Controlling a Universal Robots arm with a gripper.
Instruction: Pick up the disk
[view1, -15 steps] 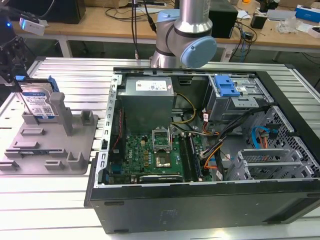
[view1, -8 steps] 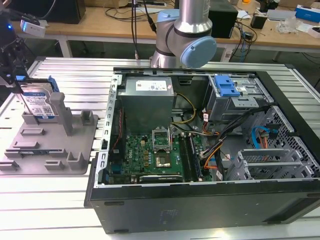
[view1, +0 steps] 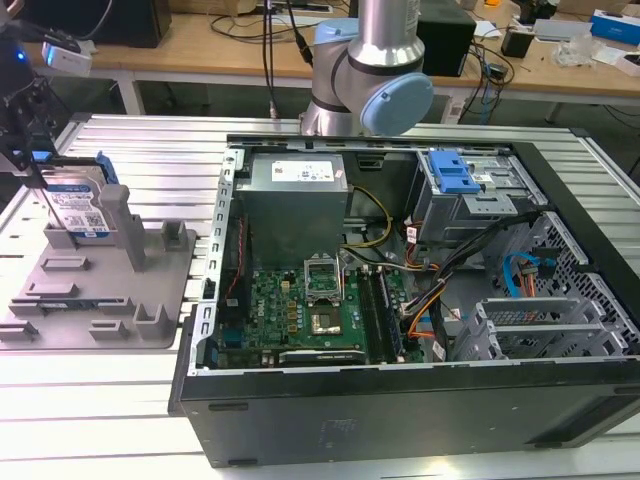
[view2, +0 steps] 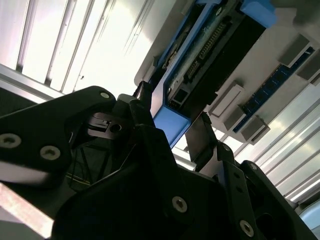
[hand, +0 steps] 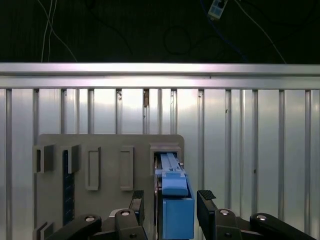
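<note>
The robot's pincer (hand: 171, 197) hangs over the disk (view1: 78, 205) at the exterior view's far left. The silver drive stands on edge in a slot of the grey fixture tray (view1: 150, 290), its white-and-blue label facing the tray's other slots. The tray lies flat on the slatted metal table (view1: 110, 400), just beside the case.

In the first wrist view the pincer is spread. One black finger (hand: 137, 202) sits on each side of the drive's blue rail, with a sliver of light between each pad and the plastic. The second wrist view looks up along the drive's connector end and shows the same two fingers flanking the blue edge. From there I cannot tell whether either one touches it. The drive's lower edge is down in the tray.

Behind the case rises the silver-and-blue arm (view1: 375, 60). Inside the case lie a green motherboard (view1: 310, 310), a grey power supply (view1: 295, 195) and a blue-handled drive cage (view1: 455, 175), all well apart from the pincer.
</note>
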